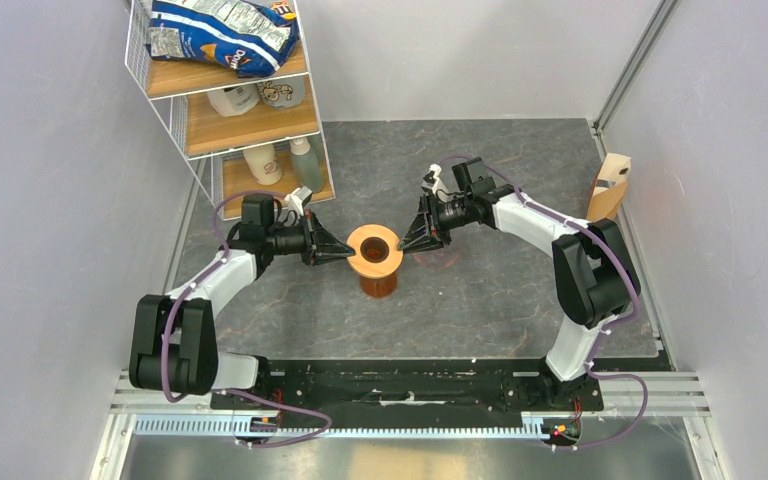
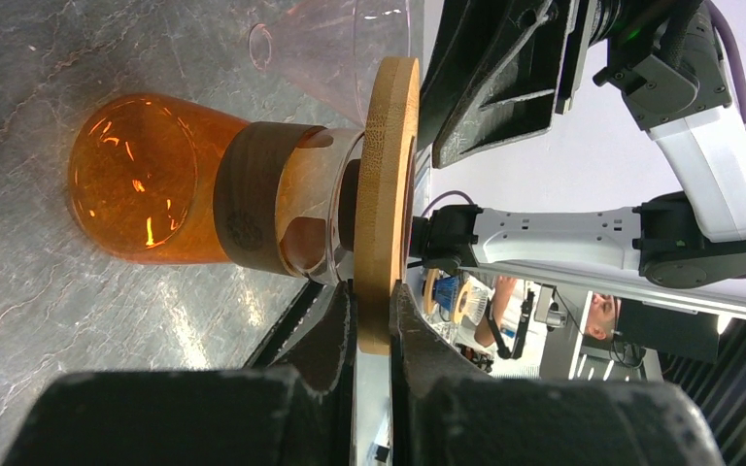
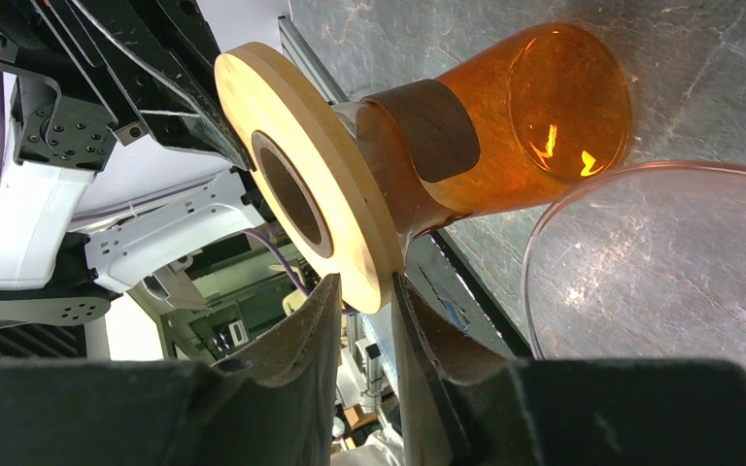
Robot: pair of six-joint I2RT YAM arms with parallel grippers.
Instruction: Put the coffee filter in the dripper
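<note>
Stiff and light atop the fragile amber vessel (image 2: pixel 146 180), the dripper (image 2: pixel 389 194) is pinched at the rim by the left fingers (image 2: pixel 321 340), the right fingers (image 3: pixel 301 340) part open around the opposite rim.

Looks like a robotics lab's test cell. Boxed in by plain white panels (image 1: pixel 40 150) on three sides, floored with a grey stone-look tabletop (image 1: pixel 500 300) edged by aluminium rails (image 1: pixel 410 428). Well behind the left claw (image 1: pixel 348 247) and to its left, holds a wire rack (image 1: pixel 230 110) of props: a snack bag (image 1: pixel 225 30), bottles (image 1: pixel 260 160). Past that claw's tips in the left wrist view, shows people (image 2: pixel 597 313) and cluttered gear in a wider room.
</note>
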